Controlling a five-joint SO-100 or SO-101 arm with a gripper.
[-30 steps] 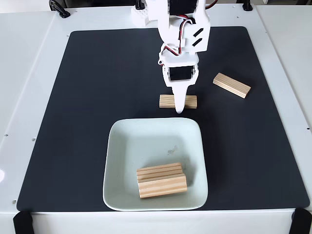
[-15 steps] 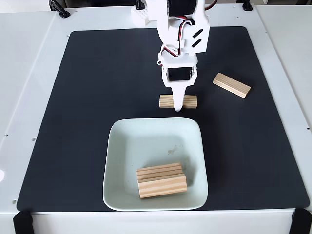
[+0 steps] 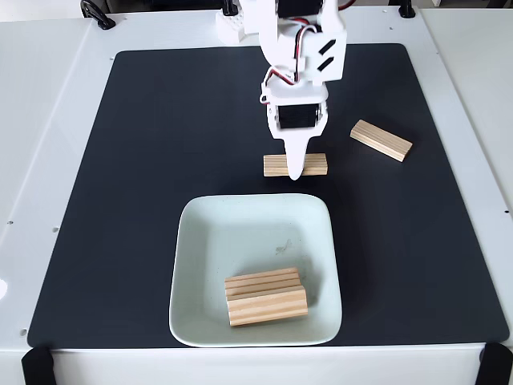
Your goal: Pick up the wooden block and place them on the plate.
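Four wooden blocks [image 3: 266, 297], one plate [image 3: 216, 241]

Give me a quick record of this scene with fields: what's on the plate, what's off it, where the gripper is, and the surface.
plate: large pale mint-white square dish near the mat's front edge
on plate: two pale wooden blocks, lying side by side
off plate: wooden block under the gripper; angled wooden block to the right
gripper: white gripper, fingers over the middle block; grip state unclear
surface: black mat on a white table
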